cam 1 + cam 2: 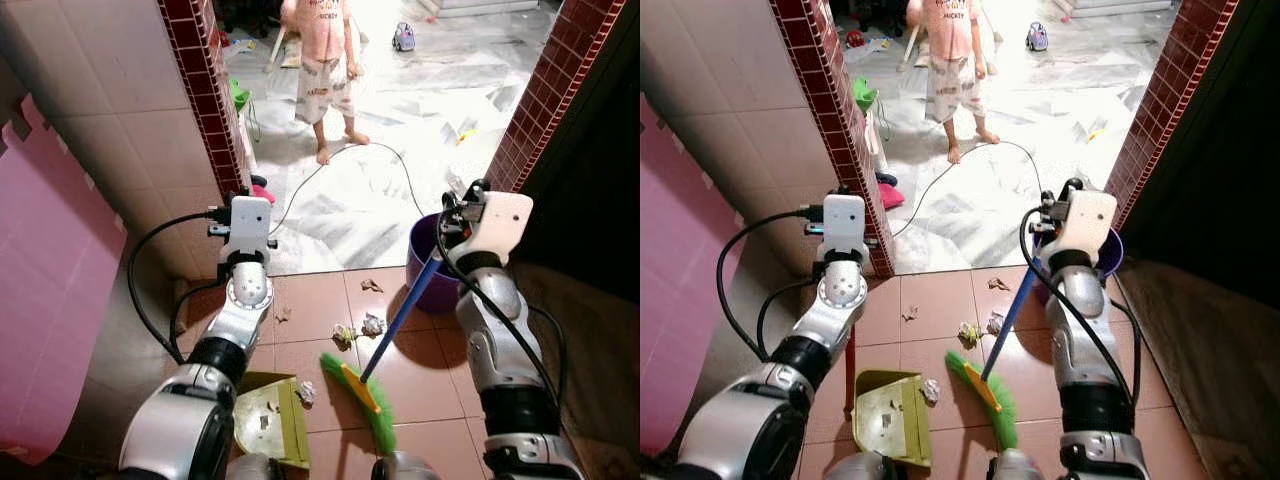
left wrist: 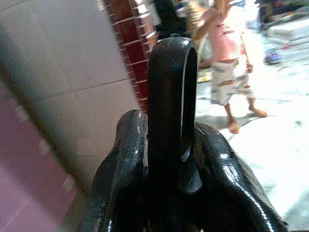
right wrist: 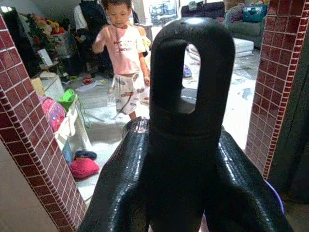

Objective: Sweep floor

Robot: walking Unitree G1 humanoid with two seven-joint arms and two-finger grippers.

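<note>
Terracotta floor tiles (image 1: 940,300) run from the robot's feet to a doorway between red brick pillars (image 1: 835,120), with pale marble floor beyond where a person (image 1: 952,70) stands barefoot near a trailing cable (image 1: 950,170); the right gripper (image 3: 186,159) is pressed together around the black end loop of the broom (image 1: 985,385), whose blue shaft slants down to a green head resting on the tiles; the left gripper (image 2: 169,179) pinches the dark loop of the dustpan (image 1: 890,415) handle, the green pan standing on the tiles just left of the broom head. The sweeping looks partly done; a few scraps lie in the pan, yet crumpled paper (image 1: 980,328) sits beyond the bristles near a purple bin (image 1: 1110,255). The pan's near edge is cut off; the handles' grips are hidden behind the wrists.
</note>
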